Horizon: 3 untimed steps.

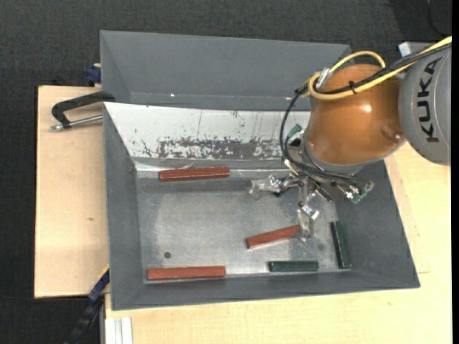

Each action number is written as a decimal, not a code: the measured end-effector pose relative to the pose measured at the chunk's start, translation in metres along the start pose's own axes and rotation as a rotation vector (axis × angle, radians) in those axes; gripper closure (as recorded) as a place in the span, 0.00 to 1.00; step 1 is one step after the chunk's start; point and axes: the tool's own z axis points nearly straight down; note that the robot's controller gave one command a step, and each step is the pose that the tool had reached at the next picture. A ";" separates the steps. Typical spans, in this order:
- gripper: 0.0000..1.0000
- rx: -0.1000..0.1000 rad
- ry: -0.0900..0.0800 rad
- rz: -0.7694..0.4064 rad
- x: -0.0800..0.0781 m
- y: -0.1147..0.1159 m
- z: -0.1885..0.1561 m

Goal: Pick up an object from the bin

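Your gripper (308, 224): right of centre, you cannot tell its opening | red-brown bar (272, 239): right end at gripper, runs left, slightly down-frame

The grey metal bin (118, 213) has dark speckles (208, 147) on its back wall. Three flat red-brown bars (272, 239) lie in it; near its front right corner, two dark green bars (292, 266).

Three flat red-brown bars (194, 173) (272, 239) (186, 271) and two shorter dark green bars (292, 266) (340, 244), five loose things in all.
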 end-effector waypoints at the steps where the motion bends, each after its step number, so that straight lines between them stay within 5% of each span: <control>1: 1.00 -0.006 0.007 0.005 0.019 -0.003 0.111; 3: 1.00 -0.008 0.008 0.002 0.019 -0.003 0.109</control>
